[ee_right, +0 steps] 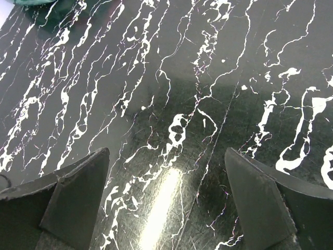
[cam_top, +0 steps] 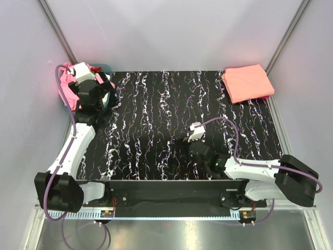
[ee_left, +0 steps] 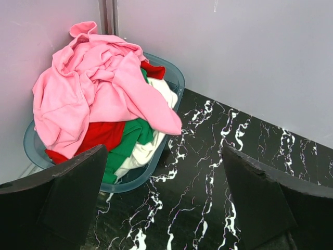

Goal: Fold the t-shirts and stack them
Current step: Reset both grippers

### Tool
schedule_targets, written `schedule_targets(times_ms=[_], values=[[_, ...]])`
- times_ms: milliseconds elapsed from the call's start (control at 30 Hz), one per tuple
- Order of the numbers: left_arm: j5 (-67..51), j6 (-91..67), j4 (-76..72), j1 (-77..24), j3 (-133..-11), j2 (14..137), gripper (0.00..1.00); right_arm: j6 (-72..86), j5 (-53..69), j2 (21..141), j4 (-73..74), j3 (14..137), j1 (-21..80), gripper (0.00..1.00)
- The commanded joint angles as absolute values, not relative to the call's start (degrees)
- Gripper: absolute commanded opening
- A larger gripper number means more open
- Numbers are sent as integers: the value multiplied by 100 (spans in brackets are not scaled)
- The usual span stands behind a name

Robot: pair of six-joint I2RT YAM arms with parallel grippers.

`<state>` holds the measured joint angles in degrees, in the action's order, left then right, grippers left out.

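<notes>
**Q:** Entry one, shirts not yet folded?
**A:** A heap in the tub (ee_left: 176,78) at the far left corner of the table (cam_top: 156,104). Light pink shirt (ee_left: 88,94) on top, one part drooping over the rim. Red shirt (ee_left: 101,134), green shirt (ee_left: 130,136) and white shirt (ee_left: 164,96) lie under it. All crumpled, so this is likely the supply to draw from.

**Q:** Entry two, finished stock?
**A:** Orange shirt (cam_top: 247,82), folded square, far right corner. It lies on a darker pink shirt (cam_top: 264,97) whose edge only just shows. Probably stacked there to leave the middle for folding.

**Q:** Left gripper (ee_left: 166,200)?
**A:** Jaws wide apart, nothing between them. It hangs just beside the tub, aimed at the heap. I judge the light pink shirt to be the next pick.

**Q:** Right gripper (ee_right: 166,203)?
**A:** Also wide apart and holding nothing. It sits low over bare table near the middle, well apart from both piles, seemingly placed to help spread a shirt.
</notes>
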<state>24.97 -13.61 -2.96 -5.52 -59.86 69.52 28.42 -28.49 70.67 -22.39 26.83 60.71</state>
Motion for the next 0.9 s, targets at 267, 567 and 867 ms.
schedule_targets(times_ms=[267, 567, 867], values=[[2066, -1424, -1256, -554, -5881, 6803, 99, 3050, -3217, 6838, -2338, 2628, 6091, 100], [1512, -1336, -87, -580, -6698, 7146, 99, 2962, -3067, 6909, -2346, 2699, 6091, 100], [2108, -1072, -396, -738, -6398, 6750, 99, 3101, -3144, 6732, -2428, 2496, 6091, 100]])
